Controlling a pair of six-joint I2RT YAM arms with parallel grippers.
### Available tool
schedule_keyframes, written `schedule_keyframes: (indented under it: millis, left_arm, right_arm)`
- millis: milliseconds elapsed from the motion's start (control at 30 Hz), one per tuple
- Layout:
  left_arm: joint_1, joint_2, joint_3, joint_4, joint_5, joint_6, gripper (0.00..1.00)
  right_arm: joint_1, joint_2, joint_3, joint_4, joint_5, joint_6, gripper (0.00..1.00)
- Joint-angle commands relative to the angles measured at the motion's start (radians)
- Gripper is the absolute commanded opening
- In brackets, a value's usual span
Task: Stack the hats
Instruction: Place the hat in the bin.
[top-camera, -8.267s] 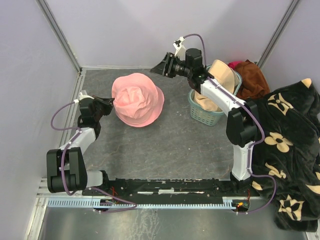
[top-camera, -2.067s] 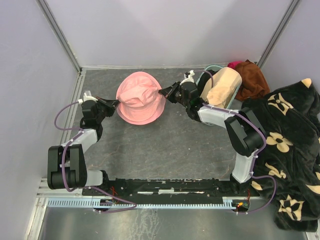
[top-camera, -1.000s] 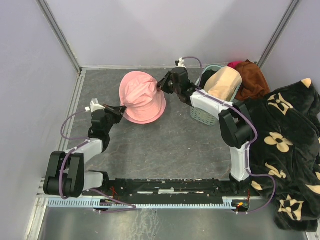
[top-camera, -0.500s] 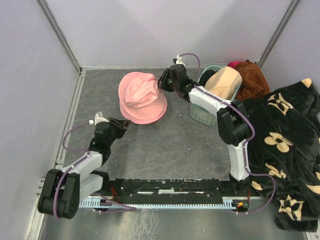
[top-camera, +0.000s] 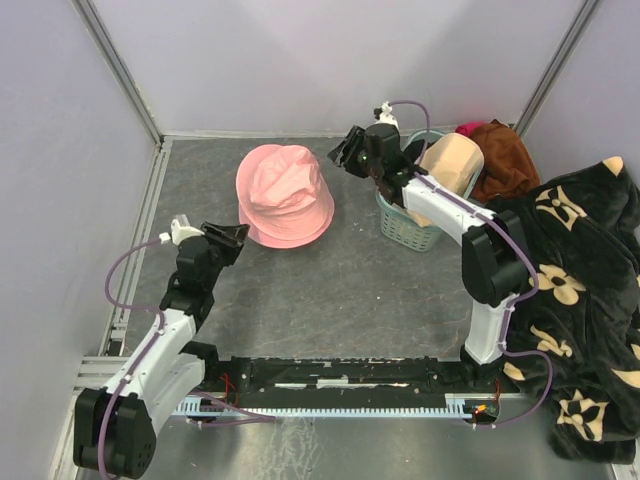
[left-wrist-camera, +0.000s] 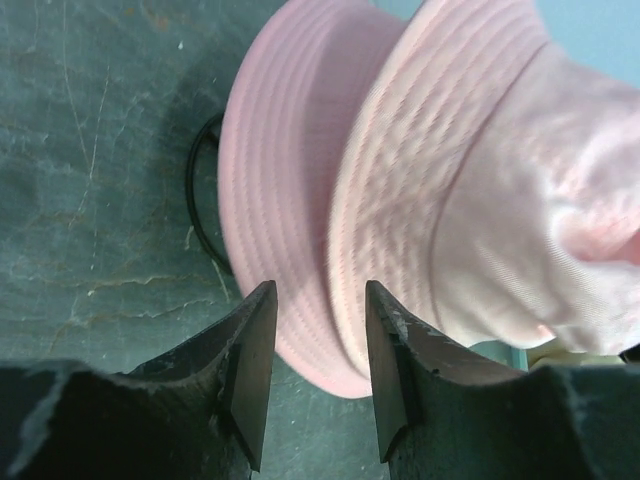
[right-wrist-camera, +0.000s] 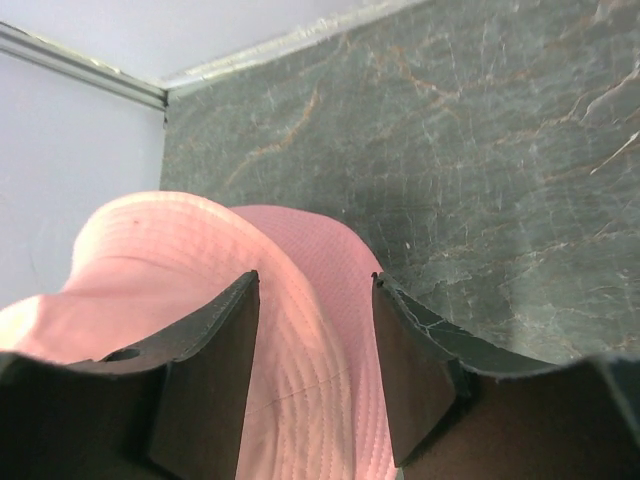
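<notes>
Pink on pink: the left tool (top-camera: 236, 236) hangs open and empty just beside the near brim of two pink hats (top-camera: 285, 195), which sit nested slightly askew toward the worktop's far edge. The right tool (top-camera: 338, 158), jaws also apart and holding nothing, hovers at their far-right side. A beige hat (top-camera: 450, 165) sits in the teal basket (top-camera: 405, 228) near the far right corner. Either open finger could snag a soft brim and drag the upper hat off, and lifting the beige hat might tip the basket.
</notes>
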Motion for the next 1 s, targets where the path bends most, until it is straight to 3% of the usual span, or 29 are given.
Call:
schedule_keyframes:
  millis: [0, 200, 367, 767, 967]
  left_arm:
    - [0.002, -0.017, 0.102, -0.064, -0.085, 0.066, 0.48]
    - [0.065, 0.039, 0.208, -0.091, -0.094, 0.112, 0.55]
    - [0.168, 0.160, 0.279, -0.022, 0.019, 0.108, 0.59]
    - [0.271, 0.486, 0.304, 0.570, 0.372, 0.006, 0.64]
    - [0.274, 0.565, 0.346, 0.669, 0.432, 0.006, 0.64]
  right_arm:
    - [-0.019, -0.134, -0.052, 0.097, 0.013, 0.006, 0.57]
    - [-0.019, -0.269, -0.257, 0.203, -0.001, 0.056, 0.57]
    - [0.018, -0.349, -0.416, 0.300, -0.012, 0.087, 0.58]
    - [0.105, -0.392, -0.585, 0.420, -0.009, 0.122, 0.58]
    - [0.112, -0.383, -0.617, 0.458, -0.027, 0.111, 0.58]
